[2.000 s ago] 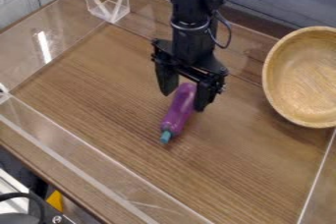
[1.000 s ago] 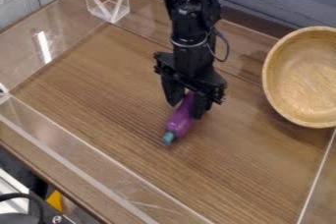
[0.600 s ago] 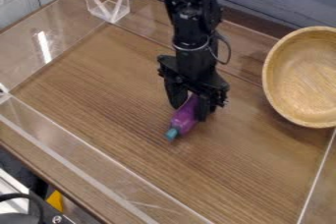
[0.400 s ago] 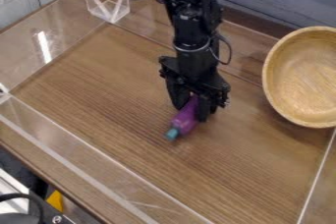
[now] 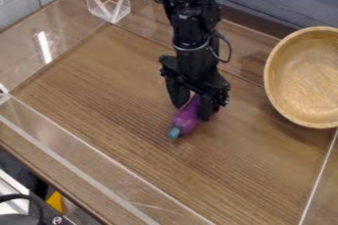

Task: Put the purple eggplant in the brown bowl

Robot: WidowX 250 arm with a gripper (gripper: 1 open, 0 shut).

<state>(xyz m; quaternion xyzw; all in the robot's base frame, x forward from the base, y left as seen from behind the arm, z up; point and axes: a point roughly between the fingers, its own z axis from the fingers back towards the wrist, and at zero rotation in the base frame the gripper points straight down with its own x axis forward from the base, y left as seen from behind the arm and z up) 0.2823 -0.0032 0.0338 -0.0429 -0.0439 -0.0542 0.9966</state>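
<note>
The arm is reaching straight down, its gripper (image 5: 193,102) standing with fingers apart astride the eggplant (image 5: 187,120). The eggplant is lying on the table (image 5: 106,91), its stem end poking out below the fingers. The bowl (image 5: 306,76) is sitting well off to the gripper's right in the picture.

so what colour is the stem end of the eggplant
Teal-green, at the lower tip of the purple eggplant; the only camera view shows it.

The purple eggplant (image 5: 188,118) looks like glossy, smooth plastic. The brown bowl (image 5: 298,106) at the tabletop's right edge is light, matt wood. The tabletop (image 5: 93,81) shows smooth wood grain, edged by clear glossy panels (image 5: 53,32).
</note>
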